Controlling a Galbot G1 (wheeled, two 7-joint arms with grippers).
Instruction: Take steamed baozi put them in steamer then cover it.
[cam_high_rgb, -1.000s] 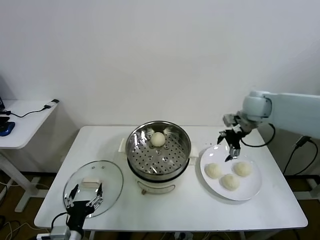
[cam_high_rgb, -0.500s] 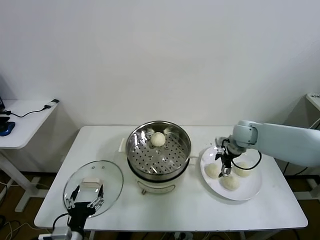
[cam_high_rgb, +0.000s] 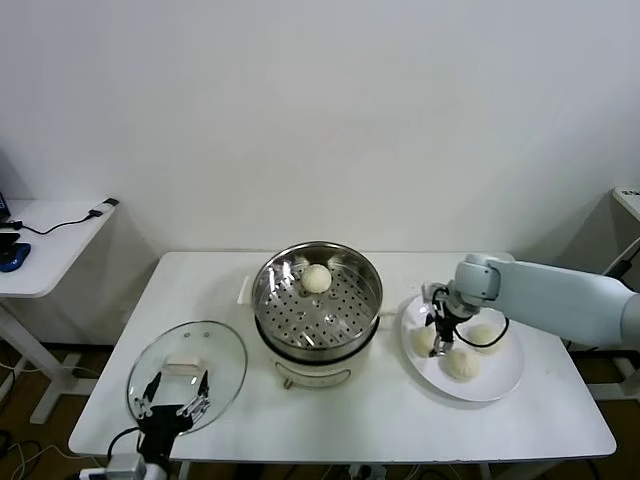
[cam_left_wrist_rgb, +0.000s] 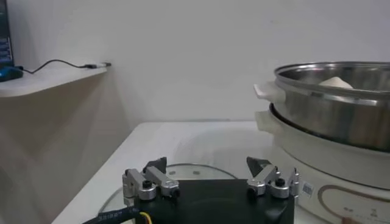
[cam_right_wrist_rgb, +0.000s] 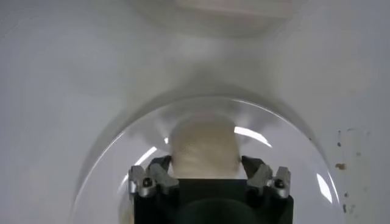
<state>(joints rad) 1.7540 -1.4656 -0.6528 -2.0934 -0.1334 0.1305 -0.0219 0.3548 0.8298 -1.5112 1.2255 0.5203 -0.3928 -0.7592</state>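
Right gripper (cam_high_rgb: 437, 338): down over the plate's steamer-side edge, fingers either side of one bun (cam_right_wrist_rgb: 203, 148) but still open — closing on the bun, which rests on the plate.
Bun between the fingers: cream-white, sitting on the plate at the side nearest the steamer.
Other buns on plate: two more — one (cam_high_rgb: 461, 364) toward the plate's front, one (cam_high_rgb: 484, 337) on the side away from the steamer, partly behind the arm's cable.
Plate (cam_high_rgb: 500, 385): flat, white, just beside the steamer on the robot's right, a small gap between them.
Steamer (cam_high_rgb: 317, 310): shiny steel pot on a white base, mid-table, uncovered; one bun (cam_high_rgb: 316, 278) lies on the perforated tray toward the back wall.
Glass lid (cam_high_rgb: 225, 355): lying flat on the table, on the steamer's left and a little forward, white handle up.
Left gripper (cam_high_rgb: 171, 393): parked over the lid's front edge, fingers spread apart, holding nothing.
Table (cam_high_rgb: 340, 420): white, carrying steamer, plate and lid.
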